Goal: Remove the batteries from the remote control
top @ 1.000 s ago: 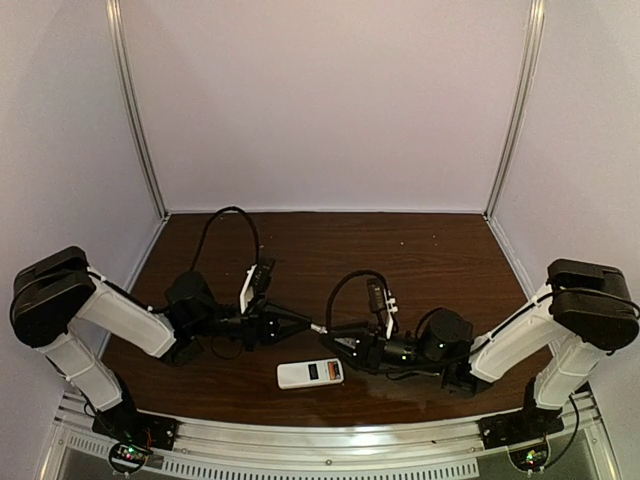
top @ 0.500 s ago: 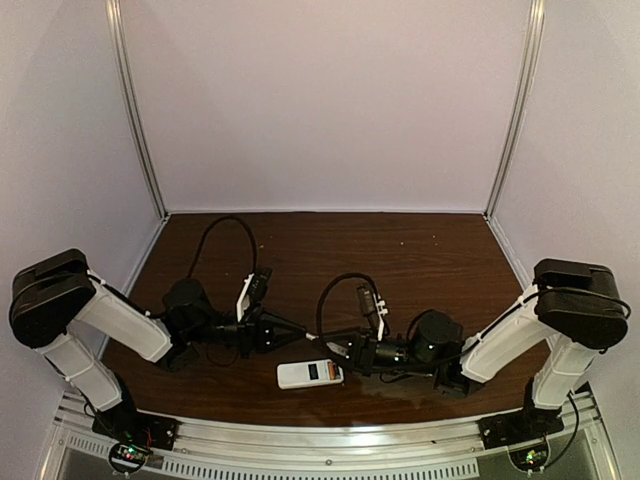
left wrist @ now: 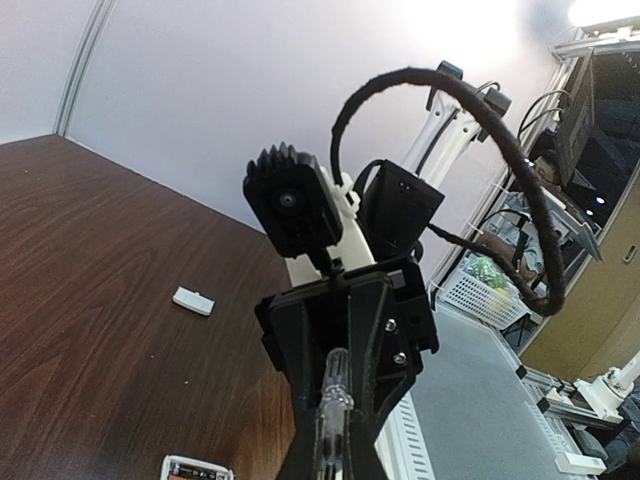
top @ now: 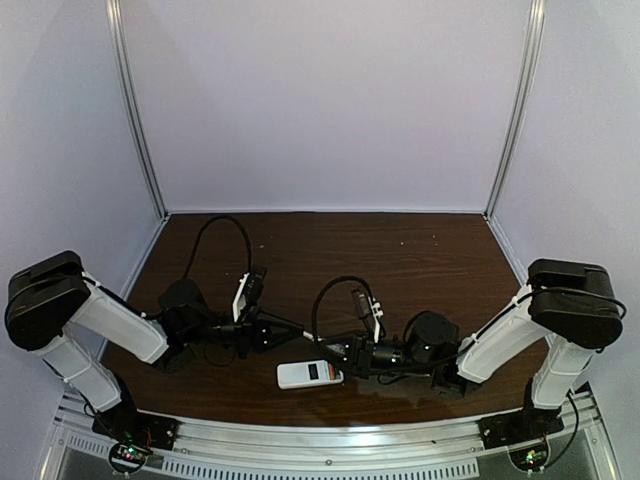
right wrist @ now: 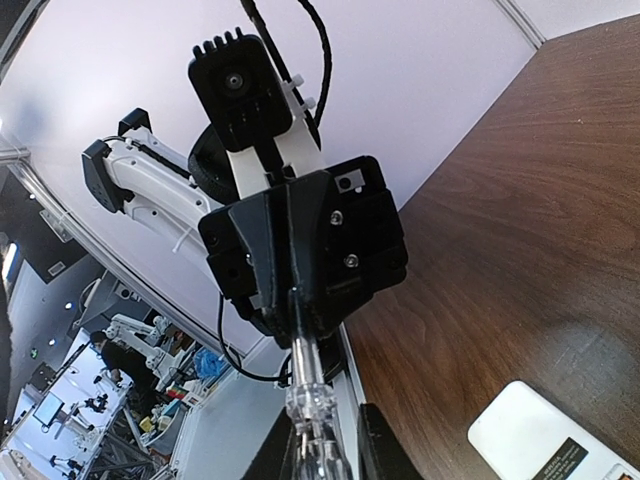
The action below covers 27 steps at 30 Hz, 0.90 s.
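Over the last second both arms had held nearly still near the remote (top: 310,374), which lay back-up with its dark recess (top: 316,371) showing. That kept the screwdriver (right wrist: 303,398) between them above the remote, probably to pry at the batteries, which I could not make out. The left gripper (top: 296,328) pinched the screwdriver, while the right gripper (top: 329,347) flanked its clear handle and I could not tell whether it gripped. The remote sat close to the table's (top: 420,250) near edge, with open room beyond it.

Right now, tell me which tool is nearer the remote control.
Right. The right tool hangs just past the remote control's far right corner, nearly over it. The left tool sits farther back, behind the remote's middle.
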{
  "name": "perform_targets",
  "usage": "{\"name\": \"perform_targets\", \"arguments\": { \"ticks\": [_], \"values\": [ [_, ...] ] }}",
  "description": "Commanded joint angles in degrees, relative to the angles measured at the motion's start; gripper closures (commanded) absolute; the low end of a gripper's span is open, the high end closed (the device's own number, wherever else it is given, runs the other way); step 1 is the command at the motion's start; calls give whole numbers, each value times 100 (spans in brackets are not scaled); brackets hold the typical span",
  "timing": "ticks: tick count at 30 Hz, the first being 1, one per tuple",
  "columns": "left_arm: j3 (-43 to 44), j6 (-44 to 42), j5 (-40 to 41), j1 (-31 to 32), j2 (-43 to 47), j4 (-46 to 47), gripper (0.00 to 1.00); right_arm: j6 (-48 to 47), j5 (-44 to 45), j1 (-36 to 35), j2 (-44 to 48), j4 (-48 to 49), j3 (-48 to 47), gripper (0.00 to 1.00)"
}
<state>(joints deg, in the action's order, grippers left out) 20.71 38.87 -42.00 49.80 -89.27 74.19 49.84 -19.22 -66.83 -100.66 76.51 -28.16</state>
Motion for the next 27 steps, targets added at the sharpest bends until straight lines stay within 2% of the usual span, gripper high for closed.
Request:
{"name": "perform_targets", "arguments": {
  "ticks": [1,9,20,27],
  "values": [
    [-58,-180,130,-41,85,2398,100,-8,39,20,56,1493,-116,79],
    [-92,-196,179,-45,107,2398,100,-71,71,15,200,1435,-110,66],
    [-189,-231,297,-41,228,2416,100,-113,159,13,290,1431,-172,69],
    [-238,-266,362,-41,270,2416,100,-174,219,21,431,1344,-182,68]
  ]
}}
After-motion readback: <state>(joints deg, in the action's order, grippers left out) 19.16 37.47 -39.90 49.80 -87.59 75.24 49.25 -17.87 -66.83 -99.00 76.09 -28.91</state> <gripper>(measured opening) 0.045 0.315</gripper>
